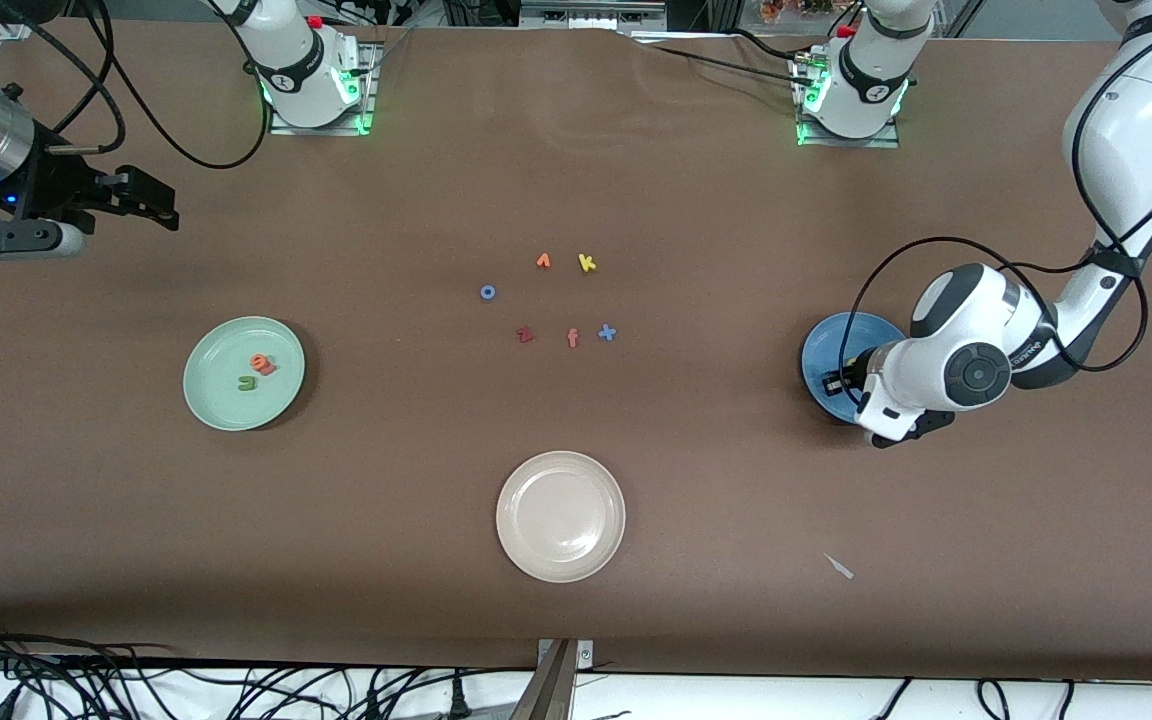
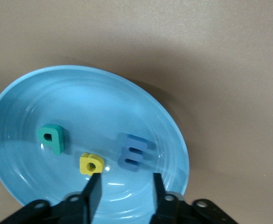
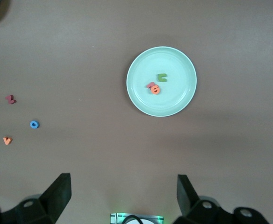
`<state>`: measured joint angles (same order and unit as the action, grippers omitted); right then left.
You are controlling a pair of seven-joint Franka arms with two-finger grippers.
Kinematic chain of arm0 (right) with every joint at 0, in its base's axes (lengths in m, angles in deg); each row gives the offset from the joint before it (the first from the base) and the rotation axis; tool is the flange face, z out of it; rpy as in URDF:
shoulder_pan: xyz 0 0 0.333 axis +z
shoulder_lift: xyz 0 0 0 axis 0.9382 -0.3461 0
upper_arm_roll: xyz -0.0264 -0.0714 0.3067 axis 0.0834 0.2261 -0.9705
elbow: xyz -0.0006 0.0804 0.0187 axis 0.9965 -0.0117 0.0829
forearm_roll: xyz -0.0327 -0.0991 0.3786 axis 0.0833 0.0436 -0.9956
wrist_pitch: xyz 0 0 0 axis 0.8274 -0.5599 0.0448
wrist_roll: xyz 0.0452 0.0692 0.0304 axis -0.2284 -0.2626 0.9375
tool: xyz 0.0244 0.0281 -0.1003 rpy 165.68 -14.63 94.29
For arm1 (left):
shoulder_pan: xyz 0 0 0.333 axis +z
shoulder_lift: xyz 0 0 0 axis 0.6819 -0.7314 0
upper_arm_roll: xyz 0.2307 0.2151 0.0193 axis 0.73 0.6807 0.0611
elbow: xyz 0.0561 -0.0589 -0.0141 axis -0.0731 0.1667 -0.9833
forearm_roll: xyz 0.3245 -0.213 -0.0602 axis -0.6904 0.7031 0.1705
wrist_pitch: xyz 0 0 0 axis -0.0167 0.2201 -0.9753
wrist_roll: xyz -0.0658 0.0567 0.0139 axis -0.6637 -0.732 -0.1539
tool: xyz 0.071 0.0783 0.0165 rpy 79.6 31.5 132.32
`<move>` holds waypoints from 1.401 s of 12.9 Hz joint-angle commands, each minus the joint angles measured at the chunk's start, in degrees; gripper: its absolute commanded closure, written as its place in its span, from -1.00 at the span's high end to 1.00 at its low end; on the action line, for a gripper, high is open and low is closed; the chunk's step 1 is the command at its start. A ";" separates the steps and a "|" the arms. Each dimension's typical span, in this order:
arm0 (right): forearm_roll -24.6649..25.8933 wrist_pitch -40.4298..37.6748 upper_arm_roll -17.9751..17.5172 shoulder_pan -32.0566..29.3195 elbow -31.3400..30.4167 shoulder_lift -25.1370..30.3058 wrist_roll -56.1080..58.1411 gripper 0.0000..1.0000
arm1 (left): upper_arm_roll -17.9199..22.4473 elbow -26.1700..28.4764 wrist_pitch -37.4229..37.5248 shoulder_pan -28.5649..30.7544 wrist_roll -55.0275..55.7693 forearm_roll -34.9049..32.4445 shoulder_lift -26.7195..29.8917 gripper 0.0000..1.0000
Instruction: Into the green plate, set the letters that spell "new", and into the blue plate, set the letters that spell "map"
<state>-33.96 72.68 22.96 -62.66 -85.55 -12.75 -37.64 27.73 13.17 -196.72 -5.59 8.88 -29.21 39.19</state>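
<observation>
The blue plate (image 1: 839, 338) (image 2: 94, 100) lies at the left arm's end of the table, partly covered by that arm. In it rest a teal "p" (image 2: 51, 138), a yellow "a" (image 2: 91, 164) and a blue "m" (image 2: 132, 151). My left gripper (image 1: 839, 383) (image 2: 125, 186) hangs low over this plate, open and holding nothing, with one fingertip beside the "a". The green plate (image 1: 221, 395) (image 3: 174, 100) holds a green "n" (image 1: 247, 382) (image 3: 162, 78), an orange "e" (image 1: 261, 362) (image 3: 155, 89) and a salmon "w" (image 3: 150, 85). My right gripper (image 1: 168, 208) (image 3: 124, 186) waits open and high at the right arm's end.
A cream-white plate (image 1: 536, 545) sits nearest the front camera, mid-table. Several loose letters lie in the middle: an orange one (image 1: 543, 261), yellow "k" (image 1: 587, 263), blue "o" (image 1: 487, 292), dark red "z" (image 1: 525, 335), orange "f" (image 1: 572, 338), blue "x" (image 1: 607, 333). A white scrap (image 1: 839, 566) lies nearby.
</observation>
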 commanded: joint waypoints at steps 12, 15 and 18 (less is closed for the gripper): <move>0.55 2.04 2.26 -0.24 1.38 -1.81 0.61 1.00 | -2.21 -31.36 30.76 -9.53 -13.17 -0.51 4.33 1.00; 0.55 2.12 2.26 -0.24 1.29 -1.81 0.52 1.00 | 10.31 -42.24 37.96 -18.04 -24.76 7.35 4.67 1.00; 0.46 3.27 2.08 0.02 1.38 -1.81 -0.01 1.00 | 25.61 -45.88 39.83 -24.19 -33.38 20.38 9.40 1.00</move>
<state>-33.96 75.84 25.18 -62.75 -85.25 -14.29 -37.49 45.23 -29.91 -158.97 -25.59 -18.45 -14.42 45.35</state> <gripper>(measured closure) 0.000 0.000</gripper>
